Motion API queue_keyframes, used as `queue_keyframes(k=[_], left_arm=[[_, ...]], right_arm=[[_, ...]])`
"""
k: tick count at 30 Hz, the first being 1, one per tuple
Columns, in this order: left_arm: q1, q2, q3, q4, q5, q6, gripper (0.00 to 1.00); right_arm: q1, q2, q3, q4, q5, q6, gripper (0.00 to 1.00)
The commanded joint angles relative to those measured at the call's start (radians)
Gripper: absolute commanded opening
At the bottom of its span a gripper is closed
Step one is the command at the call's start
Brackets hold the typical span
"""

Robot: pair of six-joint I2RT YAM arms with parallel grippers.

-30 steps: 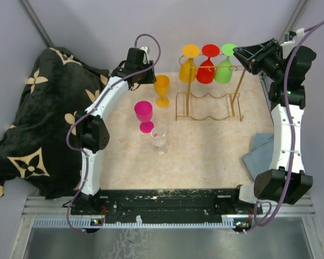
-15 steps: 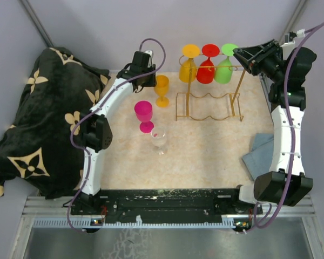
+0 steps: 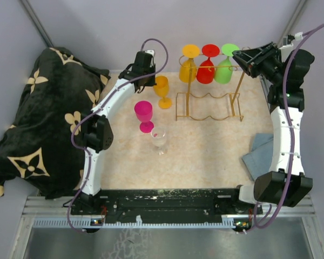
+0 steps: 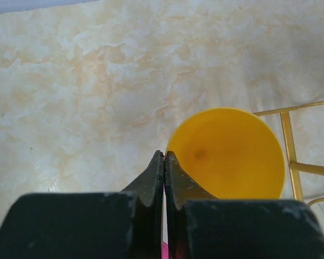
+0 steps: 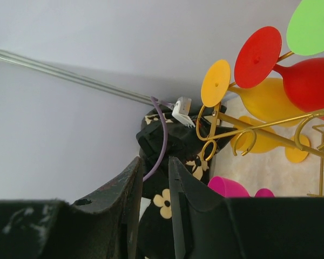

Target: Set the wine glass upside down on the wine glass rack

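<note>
A yellow wine glass (image 3: 162, 86) stands mouth up on the table, left of the gold wire rack (image 3: 208, 105). My left gripper (image 3: 149, 76) is shut. In the left wrist view its tips (image 4: 163, 156) touch the left edge of the glass's rim (image 4: 232, 156), with the rim pinched between the jaws. Yellow (image 3: 189, 67), red (image 3: 207, 69) and green (image 3: 224, 69) glasses hang upside down on the rack. My right gripper (image 3: 238, 55) hovers at the rack's top right end, slightly open and empty (image 5: 154, 162). The rack's looped rails (image 5: 248, 135) show beyond it.
A pink glass (image 3: 144, 113) and a clear glass (image 3: 159, 137) stand upright left of centre. A black flowered blanket (image 3: 43, 124) lies off the table's left edge. A grey-blue cloth (image 3: 259, 154) lies at the right. A rack wire (image 4: 289, 140) runs just right of the yellow glass.
My left gripper has moved right, up to the yellow glass's rim, and the glass seems to lean a little. The right arm has barely moved.
</note>
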Motion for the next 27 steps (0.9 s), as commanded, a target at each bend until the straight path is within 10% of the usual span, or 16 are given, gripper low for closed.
queue_keyframes(k=[1,27], left_arm=[[-0.007,-0.012,-0.012,0.026,-0.042,0.014,0.00],[0.001,-0.511,-0.236,0.472,-0.252,-0.002,0.00]], right_arm=[[-0.006,-0.045,-0.001,0.060,0.003,0.003,0.27],[-0.003,-0.049,-0.009,0.085,-0.009,-0.021,0.24]])
